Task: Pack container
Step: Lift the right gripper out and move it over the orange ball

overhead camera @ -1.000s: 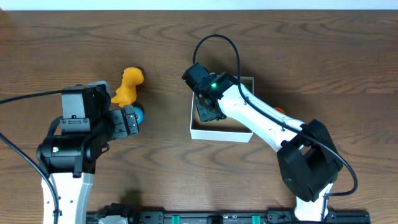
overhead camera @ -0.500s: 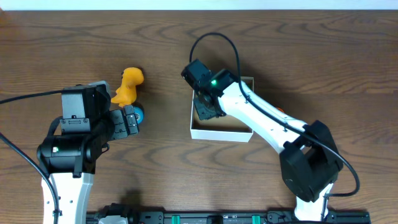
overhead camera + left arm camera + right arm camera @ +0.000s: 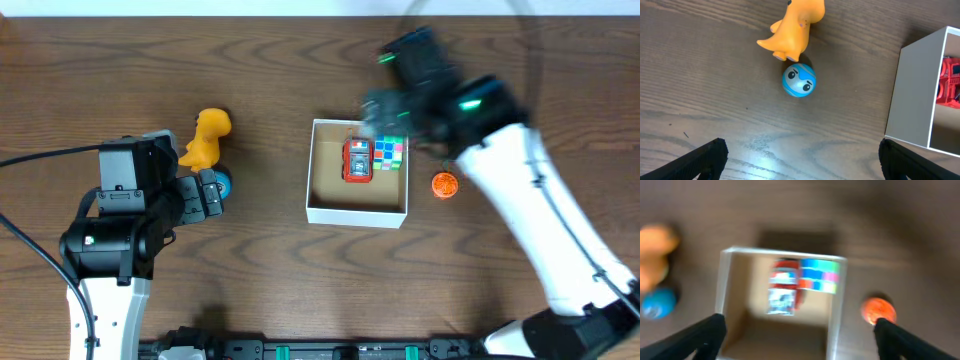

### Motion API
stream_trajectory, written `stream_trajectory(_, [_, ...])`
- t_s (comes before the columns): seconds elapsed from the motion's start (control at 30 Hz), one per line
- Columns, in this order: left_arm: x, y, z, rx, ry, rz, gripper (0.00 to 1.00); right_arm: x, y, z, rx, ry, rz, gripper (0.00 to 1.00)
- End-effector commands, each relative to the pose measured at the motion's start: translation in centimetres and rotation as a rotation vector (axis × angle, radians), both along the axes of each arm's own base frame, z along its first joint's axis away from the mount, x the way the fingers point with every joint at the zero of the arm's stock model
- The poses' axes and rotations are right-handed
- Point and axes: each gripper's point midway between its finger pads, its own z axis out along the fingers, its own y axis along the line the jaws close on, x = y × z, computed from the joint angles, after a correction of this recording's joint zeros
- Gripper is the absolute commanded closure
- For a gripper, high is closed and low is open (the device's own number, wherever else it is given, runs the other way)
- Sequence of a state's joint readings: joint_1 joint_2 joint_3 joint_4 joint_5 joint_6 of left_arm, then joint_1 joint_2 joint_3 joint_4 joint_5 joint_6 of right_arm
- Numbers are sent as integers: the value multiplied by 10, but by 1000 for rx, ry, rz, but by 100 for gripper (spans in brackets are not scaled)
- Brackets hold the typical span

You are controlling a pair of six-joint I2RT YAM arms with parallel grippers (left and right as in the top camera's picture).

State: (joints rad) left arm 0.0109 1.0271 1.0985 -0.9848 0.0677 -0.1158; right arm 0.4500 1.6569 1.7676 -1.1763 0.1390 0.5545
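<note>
Dark wood-grain desk carries the container (image 3: pixel 325 185) near its middle, with a red toy car (image 3: pixel 357 160) and a multicoloured cube (image 3: pixel 390 152) side by side inside. An orange ball (image 3: pixel 444 184) lies just outside its right wall. The right pincer (image 3: pixel 800 335) hangs blurred above the container, jaws wide and empty. The left pincer (image 3: pixel 800 160), likewise spread and empty, hovers near a blue face ball (image 3: pixel 799 82) just beside a yellow dinosaur (image 3: pixel 795 25).

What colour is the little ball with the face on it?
The ball is blue, with a paler face patch and dark eyes. The left wrist view shows it best.
</note>
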Motion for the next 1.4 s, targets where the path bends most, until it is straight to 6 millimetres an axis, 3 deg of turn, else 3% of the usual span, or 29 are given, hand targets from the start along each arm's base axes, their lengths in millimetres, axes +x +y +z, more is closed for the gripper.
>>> stream_trajectory(0.0, [2,1,5,13,-11,-2,2,10,-58,-5,62,47,-276,1])
stream_trajectory(0.07, [2,1,5,13,-11,-2,2,11,-76,-17,75,101,-323,1])
stream_trajectory(0.2, [3,1,5,13,-11,-2,2,6,-98,-60,39,242,-384,1])
stream_trajectory(0.43, [2,1,5,13,-11,-2,2,-11,-105,-136,-33,442,-409,1])
stream_trajectory(0.6, [2,1,5,13,-11,-2,2,-24,-106,-172,-39,496,-437,1])
stream_trajectory(1.0, [2,1,5,13,-11,-2,2,-36,-101,-227,-5,491,-399,1])
stream_trajectory(1.37, [2,1,5,13,-9,-2,2,-34,-104,-239,-9,457,-403,4])
